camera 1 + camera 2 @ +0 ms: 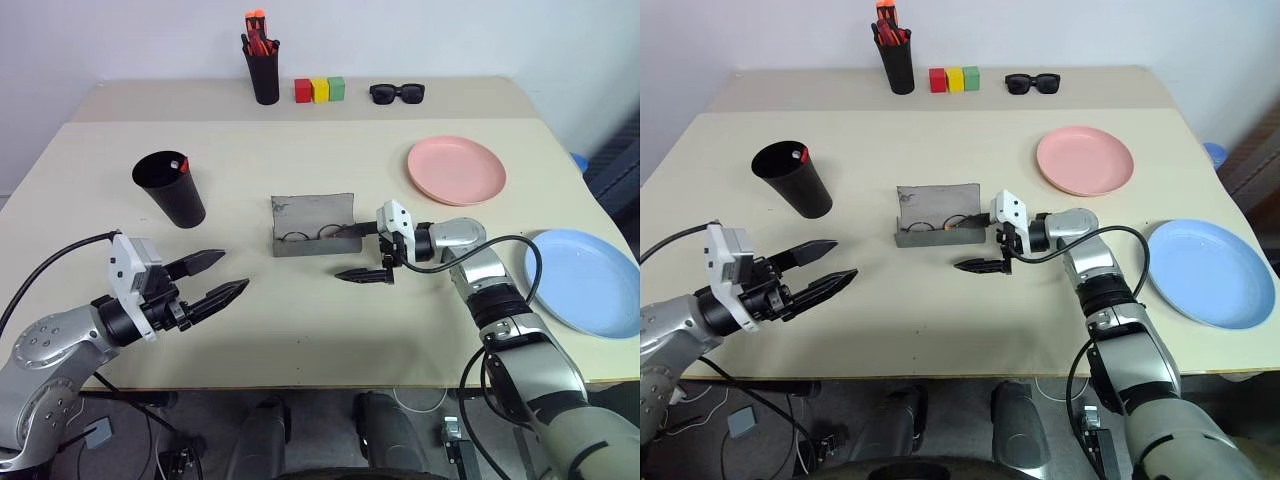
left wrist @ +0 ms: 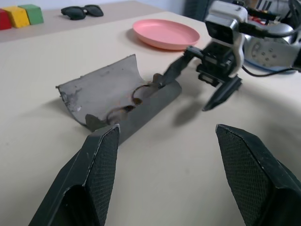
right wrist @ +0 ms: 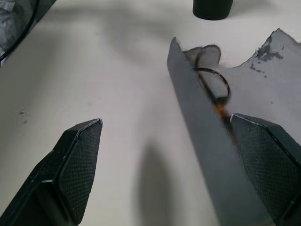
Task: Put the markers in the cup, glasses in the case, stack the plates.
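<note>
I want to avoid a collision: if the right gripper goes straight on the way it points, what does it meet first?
Probably the case: the right gripper is open, and its far finger is already at the case's end.

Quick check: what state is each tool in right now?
Left tool: open, holding nothing.
Right tool: open, one finger inside the case, nothing gripped.

Mostly sunk inside the cup [image 1: 170,187]: the marker [image 1: 183,164], just a red tip clearing the rim. Half screened by the front shell of the open case [image 1: 313,227]: the glasses [image 1: 308,235], lower rims hidden. Cut off at the right edge: the blue plate [image 1: 585,280]. Too small to count: the orange-red pens [image 1: 257,30] bunched in the pen holder [image 1: 264,72].
</note>
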